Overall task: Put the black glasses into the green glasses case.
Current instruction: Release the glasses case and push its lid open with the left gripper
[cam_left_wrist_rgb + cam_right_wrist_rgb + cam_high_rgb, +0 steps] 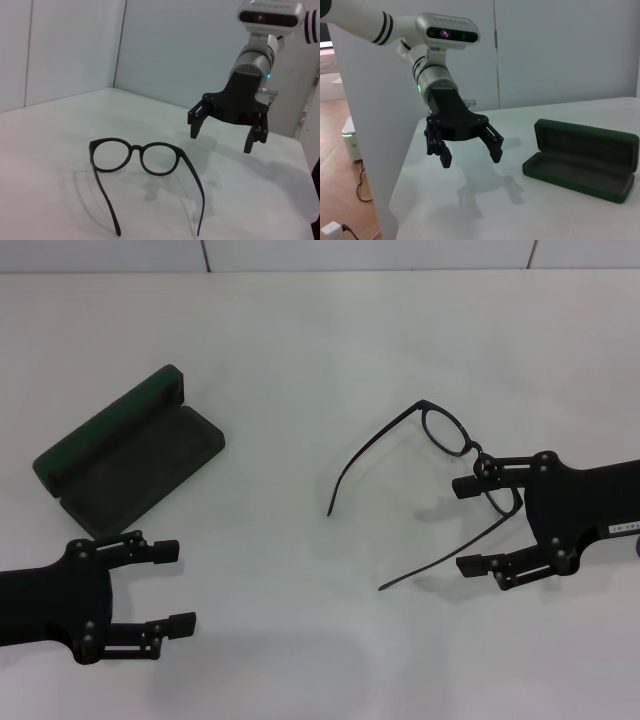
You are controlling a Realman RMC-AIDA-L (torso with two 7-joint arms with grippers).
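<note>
The black glasses (446, 431) lie unfolded on the white table (300, 340), right of centre, temple arms pointing toward me; they also show in the left wrist view (136, 148). My right gripper (462, 526) is open and empty, right beside the glasses' nearer lens, its upper finger overlapping that lens. In the left wrist view the right gripper (220, 141) hangs well above the table behind the glasses. The green glasses case (130, 455) lies open at the left, its dark lining empty; it also shows in the right wrist view (580, 165). My left gripper (180, 585) is open, in front of the case.
A wall runs along the table's far edge. In the right wrist view the left gripper (471, 160) hovers above the table near its side edge, with the floor and a small white device (351, 142) below.
</note>
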